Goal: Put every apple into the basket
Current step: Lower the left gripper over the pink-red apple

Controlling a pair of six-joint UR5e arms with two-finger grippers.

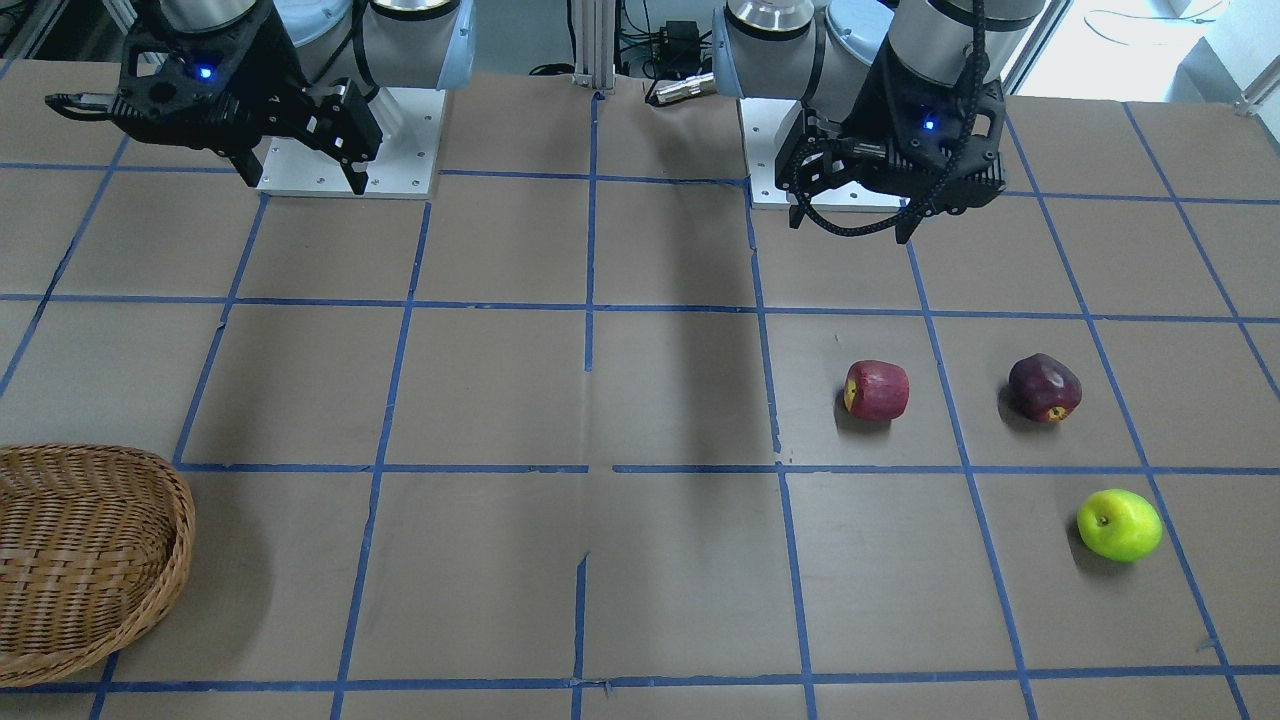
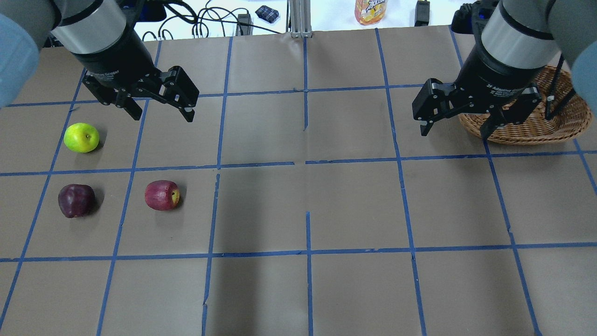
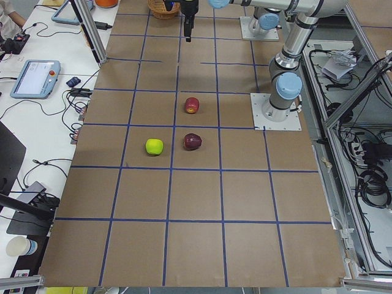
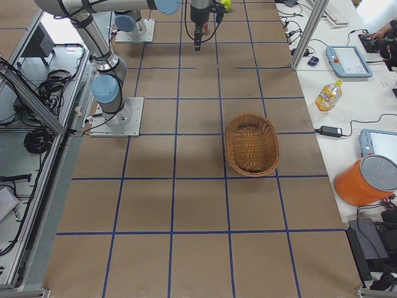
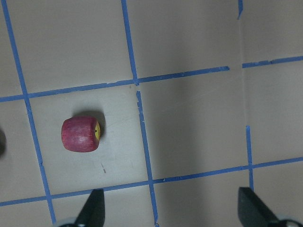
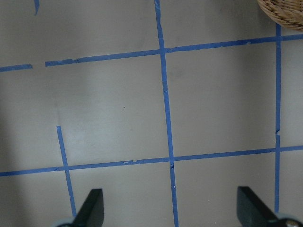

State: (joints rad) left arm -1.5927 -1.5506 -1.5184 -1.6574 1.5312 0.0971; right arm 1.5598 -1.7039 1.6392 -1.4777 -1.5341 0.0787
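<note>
Three apples lie on the table on my left side: a red apple (image 2: pixel 162 195) with a yellowish patch, a maroon apple (image 2: pixel 76 200) and a yellow-green apple (image 2: pixel 81 137). My left gripper (image 2: pixel 163 114) hangs open and empty above the table, behind the red apple. In the left wrist view the red apple (image 5: pixel 80 134) lies ahead and left of the open fingers (image 5: pixel 92 210). The wicker basket (image 2: pixel 536 135) sits empty at the far right. My right gripper (image 2: pixel 453 133) is open and empty, in the air just left of the basket, whose rim shows in the right wrist view (image 6: pixel 284 12).
The table is brown paper with a blue tape grid. Both arm bases (image 1: pixel 350 150) stand at the robot's edge. A drink bottle (image 2: pixel 371 9), cables and tablets (image 4: pixel 349 59) lie on the bench beyond the far edge, and an orange bucket (image 4: pixel 366 180) stands there too.
</note>
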